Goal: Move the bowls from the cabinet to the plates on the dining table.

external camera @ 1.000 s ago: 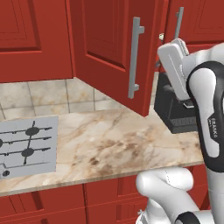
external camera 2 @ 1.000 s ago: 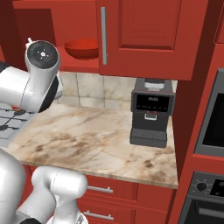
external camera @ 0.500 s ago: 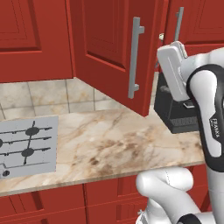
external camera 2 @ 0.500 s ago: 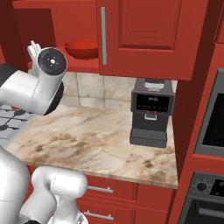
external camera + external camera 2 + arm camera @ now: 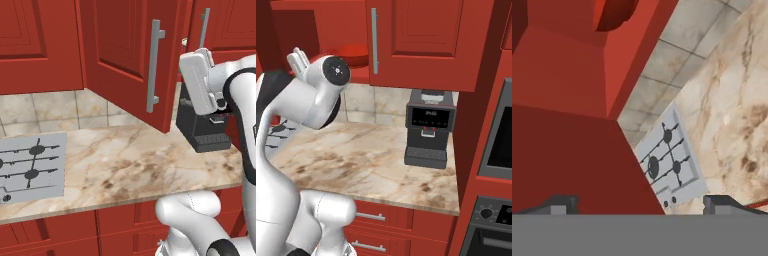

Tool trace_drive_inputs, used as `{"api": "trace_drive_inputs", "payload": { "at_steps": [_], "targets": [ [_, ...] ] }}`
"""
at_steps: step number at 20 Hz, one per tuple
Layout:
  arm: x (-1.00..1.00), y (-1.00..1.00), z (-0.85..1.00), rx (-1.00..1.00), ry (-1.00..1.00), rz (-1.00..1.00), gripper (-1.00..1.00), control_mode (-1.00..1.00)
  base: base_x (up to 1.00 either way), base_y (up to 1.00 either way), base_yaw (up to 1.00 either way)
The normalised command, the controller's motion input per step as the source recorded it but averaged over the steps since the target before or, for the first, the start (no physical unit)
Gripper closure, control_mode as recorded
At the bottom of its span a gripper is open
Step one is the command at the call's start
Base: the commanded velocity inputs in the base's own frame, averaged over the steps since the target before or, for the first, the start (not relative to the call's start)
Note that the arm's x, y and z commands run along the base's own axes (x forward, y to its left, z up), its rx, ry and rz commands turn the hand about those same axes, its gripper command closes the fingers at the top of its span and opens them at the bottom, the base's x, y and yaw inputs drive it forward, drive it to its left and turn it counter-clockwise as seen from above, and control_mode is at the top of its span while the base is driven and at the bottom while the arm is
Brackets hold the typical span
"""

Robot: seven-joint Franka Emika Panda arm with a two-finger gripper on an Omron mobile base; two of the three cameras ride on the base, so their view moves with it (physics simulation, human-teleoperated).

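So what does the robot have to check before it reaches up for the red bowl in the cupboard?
1. Red wooden wall cabinet door swung open: ok.
2. Wide glossy red bowl on the red inner shelf: ok, seen in the right base view.
3. Two-finger gripper open and holding nothing: ok, its tips stand far apart with nothing between.
4. Gripper aimed at the bowl: not ok; the hand view has the bowl at its top edge, with the grey cooktop nearer its middle.
5. Black coffee machine out of the way: ok, it stands off to the right on the beige marble counter.
6. Smaller cream-white bowl in the cabinet: cannot tell.
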Motion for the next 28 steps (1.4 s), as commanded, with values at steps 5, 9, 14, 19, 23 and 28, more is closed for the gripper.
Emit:
{"api": "trace_drive_inputs", "payload": {
  "at_steps": [5, 9, 14, 19, 23, 28],
  "targets": [
    [0.12, 0.04, 0.00, 0.05, 0.03, 0.26, -1.00, -1.00, 0.00, 0.00, 0.00],
    [0.11, 0.03, 0.00, 0.00, 0.00, 0.19, -1.00, -1.00, 0.00, 0.00, 0.00],
    [0.12, 0.00, 0.00, 0.00, 0.00, 0.13, -1.00, -1.00, 0.00, 0.00, 0.00],
    [0.41, 0.12, 0.00, 0.00, 0.00, 0.04, -1.00, -1.00, 0.00, 0.00, 0.00],
    [0.39, 0.36, 0.00, 0.00, 0.00, 0.01, -1.00, -1.00, 0.00, 0.00, 0.00],
    [0.13, 0.46, 0.00, 0.00, 0.00, 0.04, -1.00, -1.00, 0.00, 0.00, 0.00]
  ]
}}
